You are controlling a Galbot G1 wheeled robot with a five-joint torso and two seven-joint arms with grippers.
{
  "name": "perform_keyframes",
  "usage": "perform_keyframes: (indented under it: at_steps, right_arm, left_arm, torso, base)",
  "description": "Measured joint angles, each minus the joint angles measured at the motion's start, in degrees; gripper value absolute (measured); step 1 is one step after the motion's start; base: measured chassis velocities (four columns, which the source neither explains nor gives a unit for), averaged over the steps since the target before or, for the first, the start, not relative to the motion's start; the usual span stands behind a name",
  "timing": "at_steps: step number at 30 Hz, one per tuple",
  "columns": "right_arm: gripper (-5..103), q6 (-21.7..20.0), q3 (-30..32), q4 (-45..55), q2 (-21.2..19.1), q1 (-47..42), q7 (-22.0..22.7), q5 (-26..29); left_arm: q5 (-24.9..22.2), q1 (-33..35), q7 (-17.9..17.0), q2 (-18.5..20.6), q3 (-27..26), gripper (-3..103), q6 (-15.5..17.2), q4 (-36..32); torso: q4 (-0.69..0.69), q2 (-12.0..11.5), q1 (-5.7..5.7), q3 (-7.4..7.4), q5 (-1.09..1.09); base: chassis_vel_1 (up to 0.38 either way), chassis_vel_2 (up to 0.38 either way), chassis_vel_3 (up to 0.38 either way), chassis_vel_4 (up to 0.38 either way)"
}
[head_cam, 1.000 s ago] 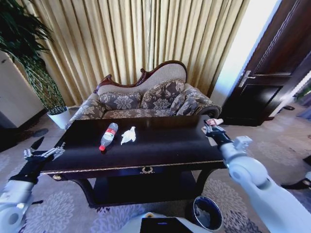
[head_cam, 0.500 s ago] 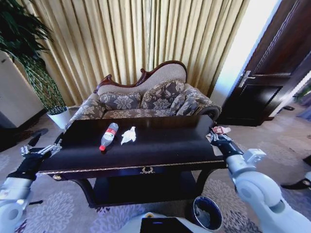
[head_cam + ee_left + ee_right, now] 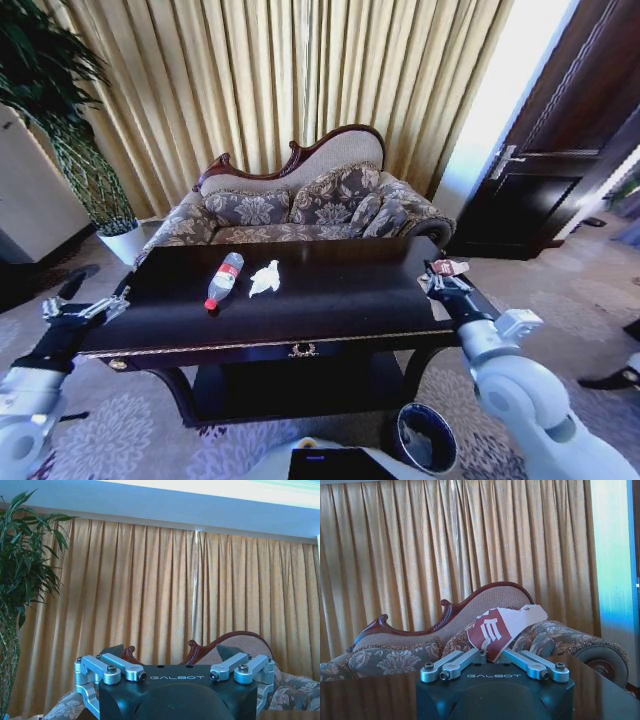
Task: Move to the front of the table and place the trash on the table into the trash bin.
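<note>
My right gripper [image 3: 437, 272] is pinched shut on the small red-and-white paper wrapper [image 3: 502, 629], up over the right edge of the big dark shiny wooden table [image 3: 320, 300]. I should carry it gently down to the small dark round trash bin [image 3: 427, 438] on the floor by the table's front right corner, and only let go right above the hole. My left gripper [image 3: 85, 308] waits with fingers apart by the left edge. The clear plastic bottle with the red cap [image 3: 223, 281] and the crumpled white tissue [image 3: 264, 279] lie around the middle of the table's left half.

table [image 3: 330, 300]: before the sofa [image 3: 300, 205] | bottle [image 3: 224, 280] and tissue [image 3: 264, 278]: side by side on table's left half, bottle leftmost | right pincer [image 3: 438, 275]: over table's right edge, clamping wrapper [image 3: 447, 267] | left pincer [image 3: 85, 307]: off table's left end | trash bin [image 3: 427, 438]: on floor, front right of table
</note>
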Motion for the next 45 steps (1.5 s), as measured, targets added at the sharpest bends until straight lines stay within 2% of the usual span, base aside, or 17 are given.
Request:
perform_keyframes:
  at_steps: [14, 19, 21, 24, 32, 40, 45]
  right_arm:
    - [2, 0.1, -3.2, -2.1, -0.4, 2.7, -0.1, -1.6]
    - [2, 0.5, -3.1, -2.7, -1.0, 2.4, -0.3, -1.6]
    - [2, 1.1, -0.7, -3.9, -1.7, 0.2, -3.1, -1.6]
    - [2, 1.4, 0.1, -5.6, -1.8, -0.6, -4.4, -2.0]
    - [2, 0.1, -2.8, -17.5, -0.8, -0.9, -5.4, -10.2]
    - [2, -0.4, -3.0, -25.5, 0.6, -5.6, -6.8, -12.6]
    - [2, 0.4, -5.5, -32.8, 2.2, -4.6, -7.3, -20.5]
  left_arm:
    - [0.1, -0.7, 0.0, 0.8, 0.3, 100, 0.2, 2.0]
    - [0.3, -0.1, -0.1, -0.4, 0.1, 100, 0.3, 0.8]
    - [1.4, 0.7, -0.5, -2.0, 0.1, 100, 1.1, -1.5]
    - [1.8, 1.2, -1.0, -2.6, 0.1, 100, 1.3, -2.9]
    - [1.3, 1.1, -1.2, -1.5, 0.0, 100, 1.3, -1.4]
    - [0.1, 0.7, -0.3, -1.7, 0.1, 100, 1.3, -0.7]
    - [0.0, -0.7, -0.2, -1.9, 0.7, 100, 1.3, 0.5]
  torso:
    - [0.01, 0.0, -0.01, -0.01, -0.01]
    - [0.0, 0.0, -0.02, -0.01, 0.0]
    - [0.01, 0.0, -0.03, -0.02, 0.0]
    - [-0.01, 0.0, -0.02, -0.01, 0.01]
    - [0.01, 0.0, 0.02, 0.0, 0.0]
    - [-0.02, 0.0, 0.0, 0.0, 0.0]
    - [0.0, 0.0, 0.0, -0.01, -0.03]
  base:
    - [0.13, -0.137, -0.134, 0.131]
    - [0.119, -0.1, -0.139, 0.104]
    - [0.0, 0.0, 0.0, 0.0]
    - [0.0, 0.0, 0.0, 0.0]
    - [0.0, 0.0, 0.0, 0.0]
    - [0.0, 0.0, 0.0, 0.0]
    - [0.0, 0.0, 0.0, 0.0]
